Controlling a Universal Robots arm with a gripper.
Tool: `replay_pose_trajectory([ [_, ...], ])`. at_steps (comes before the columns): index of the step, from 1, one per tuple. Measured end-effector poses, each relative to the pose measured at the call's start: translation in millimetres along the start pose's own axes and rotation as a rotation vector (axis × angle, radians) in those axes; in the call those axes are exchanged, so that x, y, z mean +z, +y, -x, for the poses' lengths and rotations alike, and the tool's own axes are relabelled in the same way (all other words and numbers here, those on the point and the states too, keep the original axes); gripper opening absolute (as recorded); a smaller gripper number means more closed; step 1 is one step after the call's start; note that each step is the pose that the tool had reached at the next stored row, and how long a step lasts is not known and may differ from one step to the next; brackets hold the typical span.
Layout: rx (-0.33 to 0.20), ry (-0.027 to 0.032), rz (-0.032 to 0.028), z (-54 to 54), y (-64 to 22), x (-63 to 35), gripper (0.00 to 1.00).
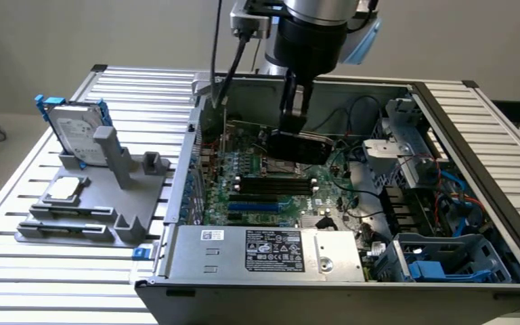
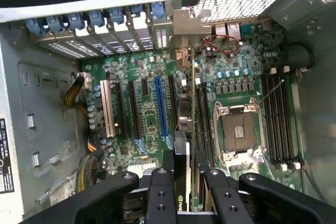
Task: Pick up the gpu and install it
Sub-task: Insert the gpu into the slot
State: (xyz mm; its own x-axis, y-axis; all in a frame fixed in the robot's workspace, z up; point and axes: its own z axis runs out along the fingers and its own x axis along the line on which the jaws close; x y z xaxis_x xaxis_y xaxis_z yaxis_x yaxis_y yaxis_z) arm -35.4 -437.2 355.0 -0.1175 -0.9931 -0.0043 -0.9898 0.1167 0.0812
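Above motherboard [image 2: 126, 69]: 1 gpu [image 2: 182, 169] (edge-on) gripped between 2 fingers [image 2: 160, 195].

Gpu [image 1: 302, 146]: small flat card, rounded black shroud on one face, silver bracket [image 2: 193, 22] at end. Pose: on edge, upright, over motherboard [image 2: 152, 77] inside case [image 1: 332, 288], beside CPU socket [image 2: 239, 129]; bracket end toward rear slot covers [image 2: 121, 35]. State: clamped between gripper [image 2: 188, 182] fingers. Seating in slot: cannot tell.

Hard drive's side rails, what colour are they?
Blue. The rails on the silver hard drive show best in the exterior view.
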Motion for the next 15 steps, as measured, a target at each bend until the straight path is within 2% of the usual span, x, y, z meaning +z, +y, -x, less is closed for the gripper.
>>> replay_pose_trajectory([
  [6,-0.097,0.0075,0.0005,-0.6,-0.3,5.6,0.27],
  [9,-0.103,0.0076,-0.001,-3.5,3.4,9.8,0.27],
  [15,-0.104,0.007,-0.0115,-12.3,19.3,18.8,0.27],
])
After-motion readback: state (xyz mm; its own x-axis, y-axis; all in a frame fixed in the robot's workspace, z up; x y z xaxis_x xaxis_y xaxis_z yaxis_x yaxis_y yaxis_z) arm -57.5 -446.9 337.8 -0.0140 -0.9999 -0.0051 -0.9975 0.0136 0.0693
